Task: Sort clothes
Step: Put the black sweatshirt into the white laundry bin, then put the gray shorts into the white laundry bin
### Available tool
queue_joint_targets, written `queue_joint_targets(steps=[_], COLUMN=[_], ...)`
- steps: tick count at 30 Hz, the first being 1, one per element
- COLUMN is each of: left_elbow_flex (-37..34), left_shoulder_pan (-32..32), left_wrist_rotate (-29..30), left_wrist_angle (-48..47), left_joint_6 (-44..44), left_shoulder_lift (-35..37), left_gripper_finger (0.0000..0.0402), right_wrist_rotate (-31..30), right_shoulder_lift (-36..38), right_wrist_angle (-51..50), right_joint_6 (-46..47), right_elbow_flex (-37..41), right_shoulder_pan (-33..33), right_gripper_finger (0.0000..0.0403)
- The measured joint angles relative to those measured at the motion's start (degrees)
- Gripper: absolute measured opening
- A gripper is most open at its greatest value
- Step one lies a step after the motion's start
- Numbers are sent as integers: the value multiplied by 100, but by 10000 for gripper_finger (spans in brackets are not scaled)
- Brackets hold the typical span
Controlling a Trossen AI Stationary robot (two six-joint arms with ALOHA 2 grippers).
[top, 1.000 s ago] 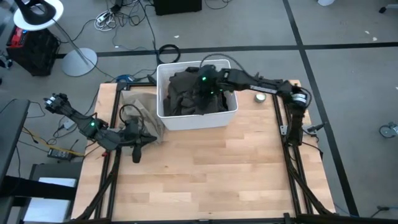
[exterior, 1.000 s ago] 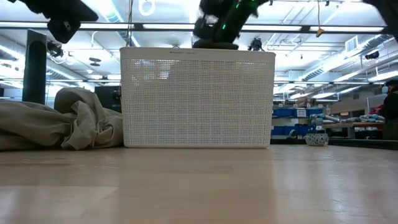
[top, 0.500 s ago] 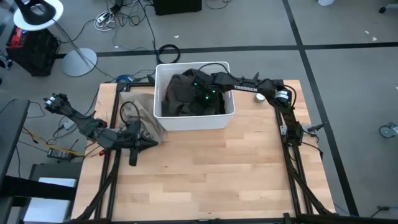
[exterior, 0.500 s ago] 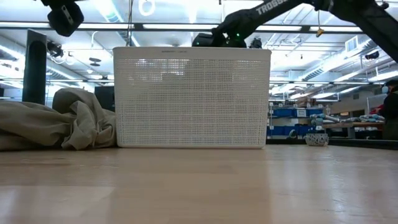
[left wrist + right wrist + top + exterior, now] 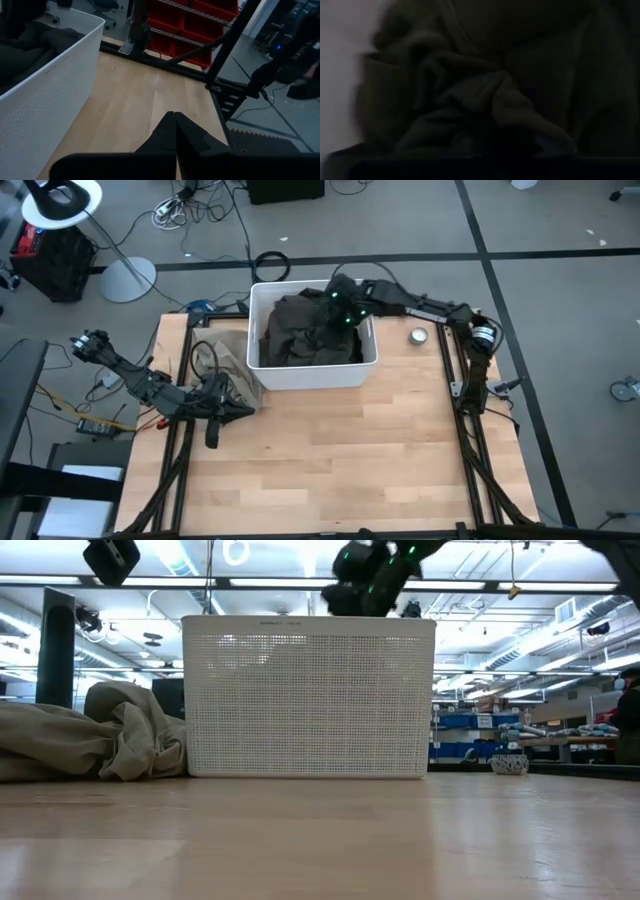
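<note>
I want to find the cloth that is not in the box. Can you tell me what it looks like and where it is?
Find the white bin at the back of the wooden table. The beige tan garment lies crumpled on the table against the bin's side, near the left gripper. It is pale and outside; the other clothes are dark and inside.

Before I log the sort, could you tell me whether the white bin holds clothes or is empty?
Not empty: the white bin holds a heap of dark clothes, seen from above.

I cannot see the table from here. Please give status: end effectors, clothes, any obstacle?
Left end effector shut, beside bin. Right end effector above dark clothes in bin. Beige garment lies left of bin. No obstacle visible.
</note>
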State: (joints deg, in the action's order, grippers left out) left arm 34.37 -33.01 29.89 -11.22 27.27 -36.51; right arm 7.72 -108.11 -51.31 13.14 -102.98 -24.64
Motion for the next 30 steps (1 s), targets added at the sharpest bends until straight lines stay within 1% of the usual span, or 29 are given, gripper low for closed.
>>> queue_joint_targets(steps=[3, 6, 10, 13, 15, 20, 27, 30], left_elbow_flex=[0, 0, 0, 0, 0, 0, 0, 0], left_shoulder_pan=[2, 4, 7, 4, 7, 7, 7, 7], left_wrist_rotate=[10, 260, 407, 640, 667, 807, 1076, 1087], left_wrist_angle=[-8, -21, -23, -33, -26, -83, -240, -639], left_joint_6=[6, -2, -2, -2, -2, -2, 19, 401], left_shoulder_lift=[2, 0, 1, 1, 2, 0, 2, 2], left_gripper_finger=[1, 1, 1, 1, 1, 1, 1, 1], right_wrist_rotate=[5, 3, 5, 7, 24, 44, -17, -31], right_shoulder_lift=[322, 591, 975, 1211, 1381, 1774, 2217, 2349], right_wrist_angle=[28, 40, 48, 46, 46, 40, 22, 18], right_joint_6=[-13, -14, 18, 72, 74, 73, 94, 171], right_elbow_flex=[-9, -9, -12, -15, -14, -20, -22, -22], right_shoulder_pan=[0, 0, 0, 2, 32, 173, 409, 503], right_gripper_finger=[68, 99, 142, 167, 179, 194, 190, 189])
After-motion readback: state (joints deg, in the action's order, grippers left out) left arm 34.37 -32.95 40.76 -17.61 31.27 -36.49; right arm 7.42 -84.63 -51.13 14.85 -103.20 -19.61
